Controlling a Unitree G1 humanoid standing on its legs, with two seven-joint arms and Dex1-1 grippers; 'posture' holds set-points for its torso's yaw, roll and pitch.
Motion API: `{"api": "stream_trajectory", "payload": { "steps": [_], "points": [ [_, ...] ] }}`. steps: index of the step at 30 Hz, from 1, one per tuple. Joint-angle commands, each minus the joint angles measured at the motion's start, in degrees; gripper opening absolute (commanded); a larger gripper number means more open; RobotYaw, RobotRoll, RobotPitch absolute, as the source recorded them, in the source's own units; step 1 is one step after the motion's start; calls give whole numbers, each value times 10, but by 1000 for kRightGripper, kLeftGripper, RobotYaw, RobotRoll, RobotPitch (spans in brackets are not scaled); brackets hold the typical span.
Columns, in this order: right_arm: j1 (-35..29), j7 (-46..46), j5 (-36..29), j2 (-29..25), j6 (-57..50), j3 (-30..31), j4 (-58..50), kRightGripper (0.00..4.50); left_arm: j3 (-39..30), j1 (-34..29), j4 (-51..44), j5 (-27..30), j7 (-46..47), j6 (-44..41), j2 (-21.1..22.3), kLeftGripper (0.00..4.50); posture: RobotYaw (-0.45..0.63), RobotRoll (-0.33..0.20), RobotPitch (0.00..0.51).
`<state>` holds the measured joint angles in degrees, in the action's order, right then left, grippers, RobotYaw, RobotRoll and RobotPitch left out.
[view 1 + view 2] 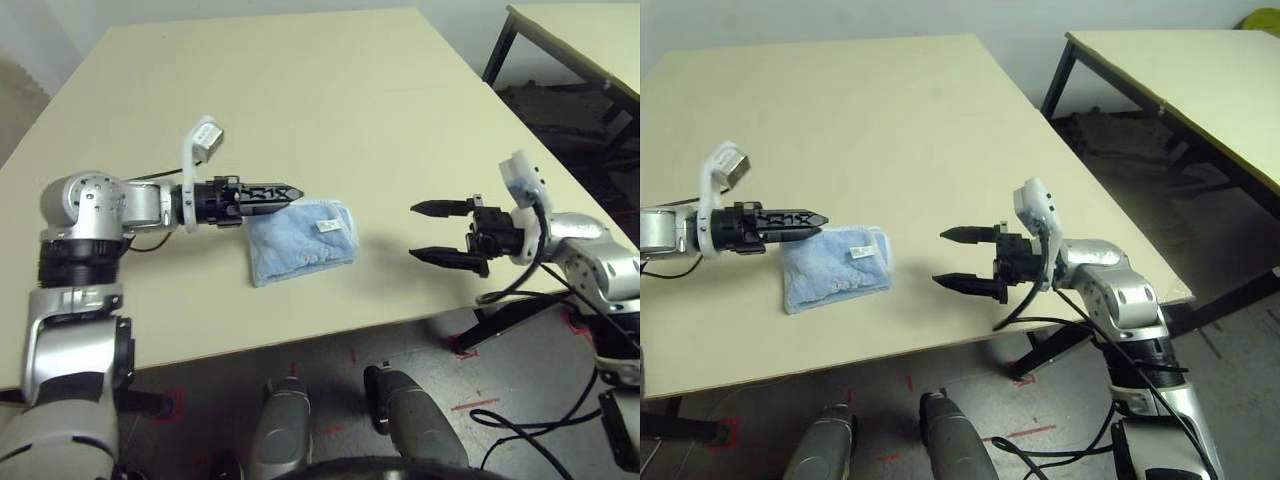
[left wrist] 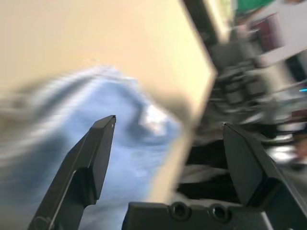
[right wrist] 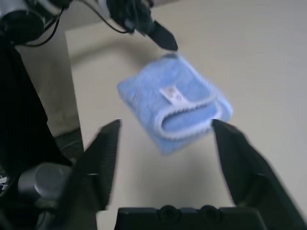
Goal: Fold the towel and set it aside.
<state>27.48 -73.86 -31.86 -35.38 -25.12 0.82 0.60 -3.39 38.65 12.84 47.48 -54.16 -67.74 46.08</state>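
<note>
The towel (image 1: 300, 241) lies folded on the table (image 1: 300, 90) near its front edge, a small light blue cloth with white edging and a white label (image 1: 327, 227) on top. My left gripper (image 1: 296, 191) hovers at the towel's far left corner. It is open, with its fingers (image 2: 98, 148) spread wide and nothing between them. To the towel's right, my right gripper (image 1: 415, 231) stands apart from it, pointing at it, open and empty. In the right wrist view the towel (image 3: 175, 108) shows beyond that gripper's fingers (image 3: 108, 148).
The table's right corner and front edge (image 1: 940, 345) lie close under the right arm. A second table (image 1: 1180, 70) stands further right across a gap. Black cables (image 1: 520, 285) hang from the right arm. The far half of the table is bare.
</note>
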Motion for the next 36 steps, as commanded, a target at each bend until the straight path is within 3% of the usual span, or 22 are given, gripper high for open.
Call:
{"api": "stream_trajectory", "payload": {
  "steps": [1, 4, 8, 11, 14, 22, 36],
  "points": [
    [24, 5, -5, 19, -2, 4, 14, 2488, 17, -25, -17, -66, -61, 141, 8, 4500, 4, 0, 146],
    [53, 11, 3, 49, 1, 18, 30, 1485, 15, -41, -14, -112, -105, 264, 3, 4500, 9, 0, 145],
    [80, 29, 11, 95, 1, 33, 45, 30, 6, -54, -10, -145, -129, 362, -11, 4500, 19, 0, 145],
    [87, 23, 11, 120, -6, 55, 47, 0, 22, -74, 5, -194, -176, 476, -9, 3947, 29, 0, 146],
    [90, 5, 23, 133, 1, 85, 53, 0, 39, -76, 43, -231, -222, 566, -16, 2924, 34, 0, 148],
    [135, -1, 84, 169, 44, 132, 139, 0, 43, -69, 60, -221, -318, 641, -63, 130, 17, 0, 156],
    [173, 0, 148, 233, 98, 152, 258, 0, 48, -141, 35, -243, -334, 690, -68, 43, 35, 0, 163]
  ]
}}
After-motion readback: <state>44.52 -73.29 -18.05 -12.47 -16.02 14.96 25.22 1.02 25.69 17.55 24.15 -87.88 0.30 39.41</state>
